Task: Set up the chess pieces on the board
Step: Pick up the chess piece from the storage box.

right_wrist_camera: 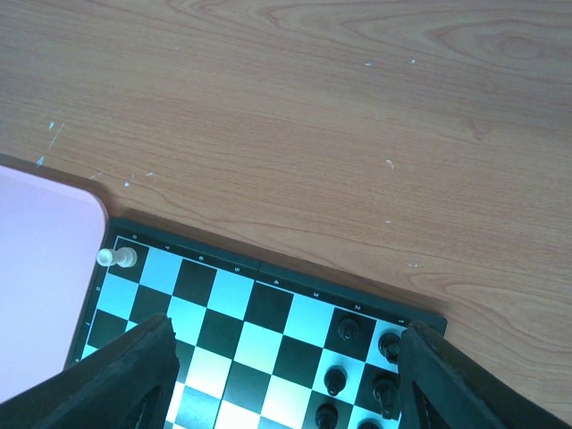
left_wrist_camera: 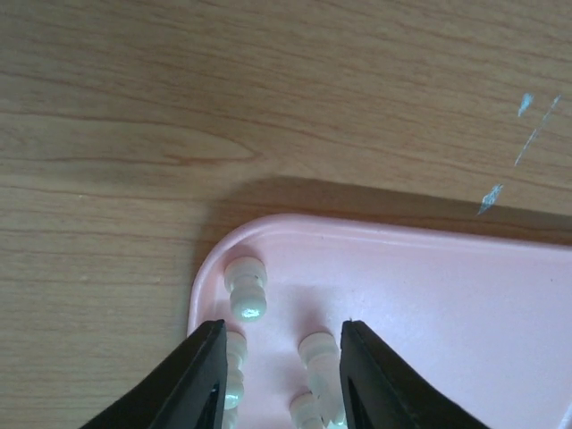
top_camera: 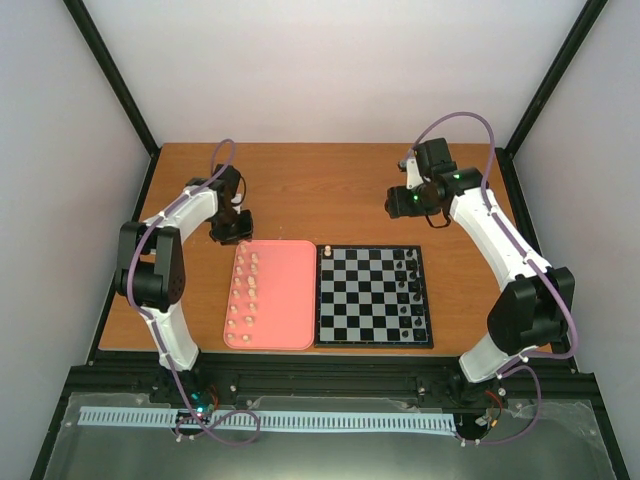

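Several cream-white chess pieces (top_camera: 245,295) stand in two columns on the left side of the pink tray (top_camera: 285,300). One white piece (top_camera: 327,248) stands on the far-left corner of the chessboard (top_camera: 365,300); it also shows in the right wrist view (right_wrist_camera: 117,257). My left gripper (top_camera: 230,228) is open over the tray's far-left corner. In the left wrist view its open jaws (left_wrist_camera: 279,380) frame several white pieces (left_wrist_camera: 320,356), with another (left_wrist_camera: 246,288) just ahead. My right gripper (top_camera: 405,200) is open and empty above the board's far edge (right_wrist_camera: 286,380).
Small black pieces (top_camera: 410,290) fill the board's two right columns and show in the right wrist view (right_wrist_camera: 349,331). The tray lies flush against the board's left side. Bare wooden table (top_camera: 320,190) lies beyond both. Black frame posts stand at the table's sides.
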`<control>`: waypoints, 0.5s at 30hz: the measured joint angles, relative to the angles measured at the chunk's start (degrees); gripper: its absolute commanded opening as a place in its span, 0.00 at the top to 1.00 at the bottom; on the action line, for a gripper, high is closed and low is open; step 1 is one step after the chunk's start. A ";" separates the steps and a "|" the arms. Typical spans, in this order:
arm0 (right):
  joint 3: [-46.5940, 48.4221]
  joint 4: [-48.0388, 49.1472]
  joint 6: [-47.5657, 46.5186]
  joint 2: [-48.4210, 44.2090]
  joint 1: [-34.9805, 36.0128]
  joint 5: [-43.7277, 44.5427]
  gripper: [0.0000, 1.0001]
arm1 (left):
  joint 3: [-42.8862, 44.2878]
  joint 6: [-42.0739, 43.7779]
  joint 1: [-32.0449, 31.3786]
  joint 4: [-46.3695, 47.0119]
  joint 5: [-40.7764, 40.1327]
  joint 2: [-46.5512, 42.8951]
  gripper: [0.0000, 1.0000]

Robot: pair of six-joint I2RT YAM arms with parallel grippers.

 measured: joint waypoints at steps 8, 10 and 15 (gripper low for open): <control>-0.15 0.00 -0.04 0.00 -0.13 -0.52 0.32 | 0.33 0.24 -0.02 -0.35 -1.16 0.59 0.67; -0.15 0.00 -0.04 0.00 -0.13 -0.90 0.32 | 0.20 0.22 -0.02 -0.31 -1.16 0.59 0.67; -0.55 0.02 -0.04 0.00 -0.15 -1.33 0.32 | -0.72 0.20 -0.02 -0.26 -1.05 0.59 0.73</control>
